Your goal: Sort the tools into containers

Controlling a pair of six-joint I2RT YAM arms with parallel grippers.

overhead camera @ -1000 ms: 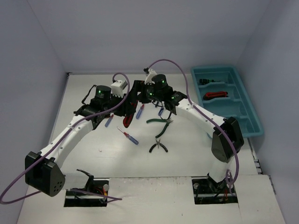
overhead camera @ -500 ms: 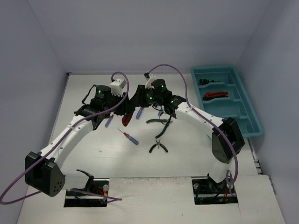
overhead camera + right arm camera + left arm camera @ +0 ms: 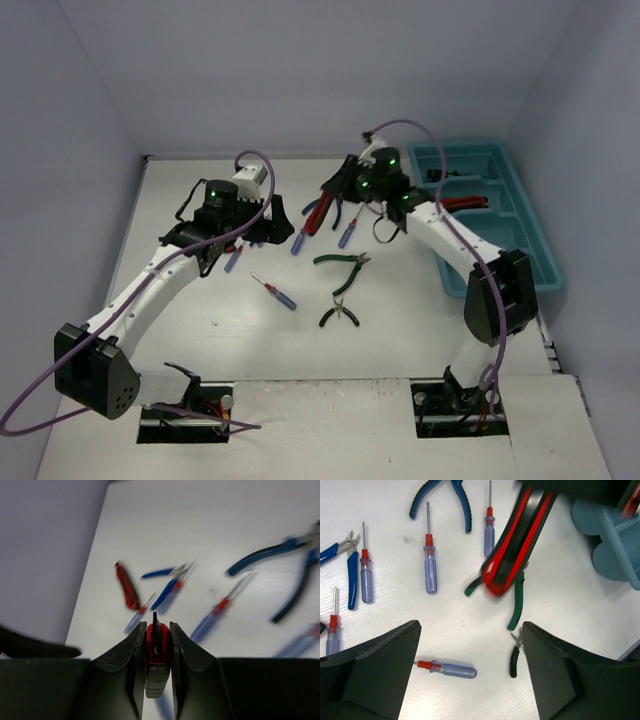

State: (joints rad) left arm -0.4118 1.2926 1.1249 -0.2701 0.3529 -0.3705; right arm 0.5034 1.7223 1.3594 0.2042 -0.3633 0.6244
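Tightly clamped between the fingers of the right gripper (image 3: 157, 628) was a red-black utility knife (image 3: 157, 656). It was gripped by one end and held in the air above the white table (image 3: 400, 330), left of the teal tray (image 3: 523, 232) and clear of it. The left gripper (image 3: 470, 627) hovered with its jaws spread wide and nothing between them. Below it lay blue-handled screwdrivers (image 3: 430, 572), green-handled pliers (image 3: 518, 605) and, just beside the end of one green handle, small black-handled pliers (image 3: 513, 659). Farther out rested blue-handled pliers (image 3: 465, 510) and a second red-black knife (image 3: 128, 587). Inside the tray, one compartment held another red-black knife (image 3: 462, 204); the one beyond it held a dark tool (image 3: 444, 177) too small to name.
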